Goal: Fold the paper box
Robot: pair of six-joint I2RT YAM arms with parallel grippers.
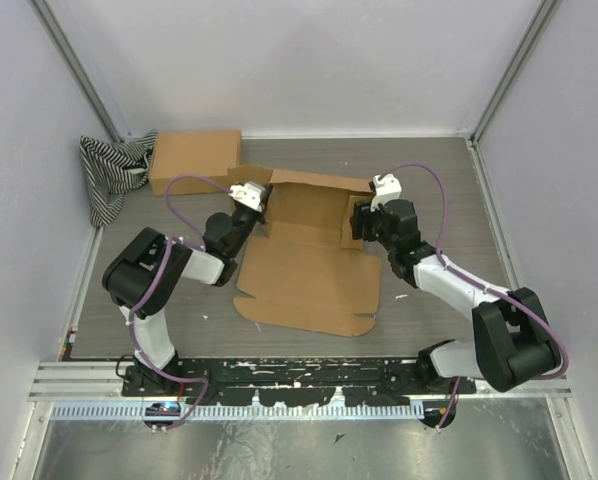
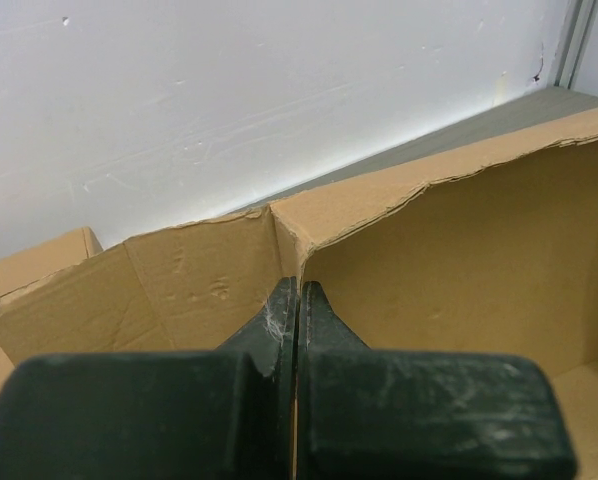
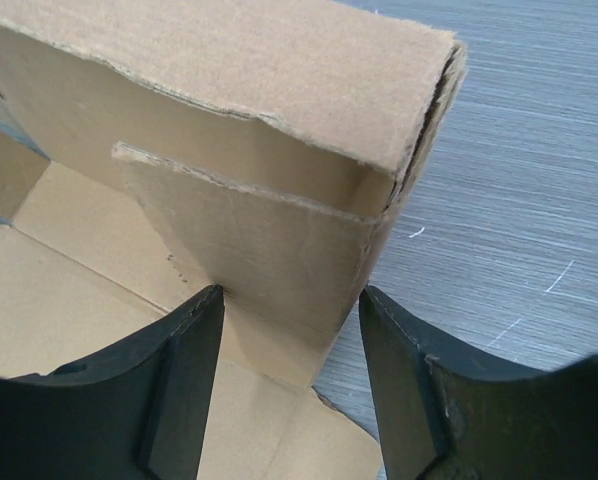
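Paper box (image 1: 309,260) first: plain brown corrugated cardboard, matt all over, cut edges ragged and fibrous up close, wall faces lightly creased and dented. The left gripper (image 2: 297,295) is dark matt plastic, scuffed, with pale dusty wisps at the fingertips. The right gripper (image 3: 289,305) is the same dark plastic, with a faint sheen along its edges. The table (image 3: 519,150) is grey with a fine streaked grain, matt and flecked with small white scratches. At the back are a second cardboard box (image 1: 194,160), smooth and matt, and a striped cloth (image 1: 109,175), soft and crumpled. The front rail (image 1: 79,378) is bare brushed metal.
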